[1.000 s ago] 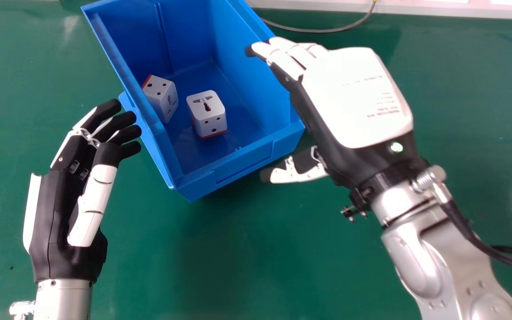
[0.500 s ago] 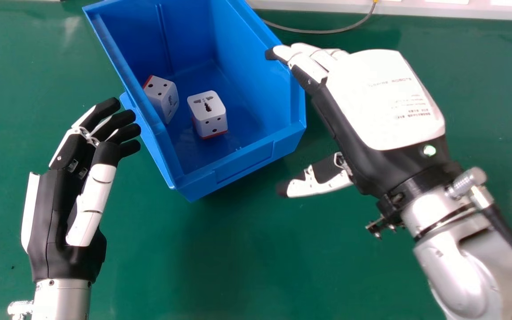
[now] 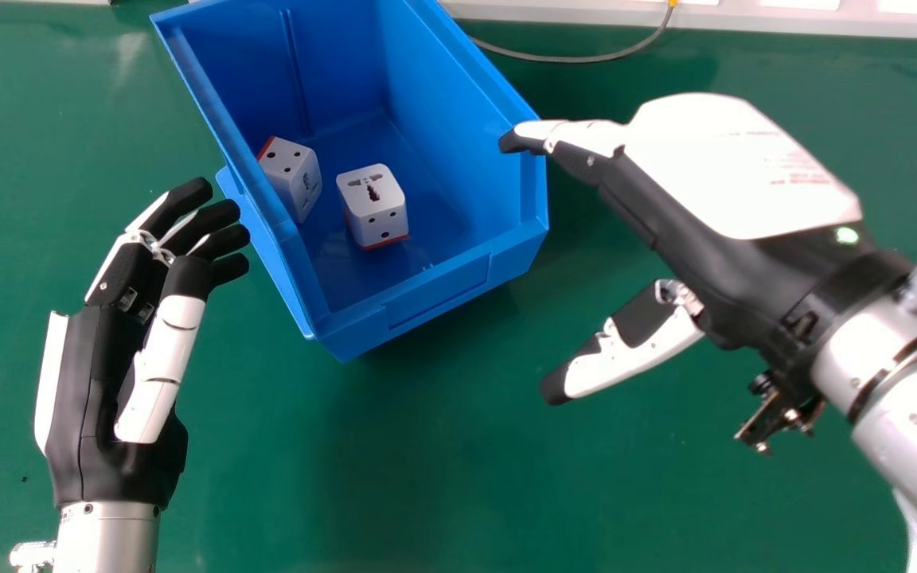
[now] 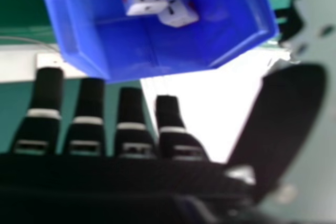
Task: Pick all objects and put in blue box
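at 11 o'clock in the head view sits the blue box (image 3: 436, 290), with one white adapter (image 3: 291, 173) inside, close by its 9 o'clock wall, and a second adapter (image 3: 372, 205) just to that one's 4 o'clock, both on the box floor. right hand (image 3: 733, 171), at 2 o'clock, is empty, fingers straight and thumb spread. left hand (image 3: 112, 366), at 8 o'clock, is also empty, fingers loosely bent. placing looks done, so the likely job is getting clear. main risk: right fingertips overlap the box's 3 o'clock rim in view, contact can't be told; if they do hook it, pulling out toward 4 o'clock could drag or tip the box and knock the adapters together. left fingers are near the 8 o'clock side, so a careless swing toward 2 o'clock could shove the box too. spilling seems unlikely given the walls.
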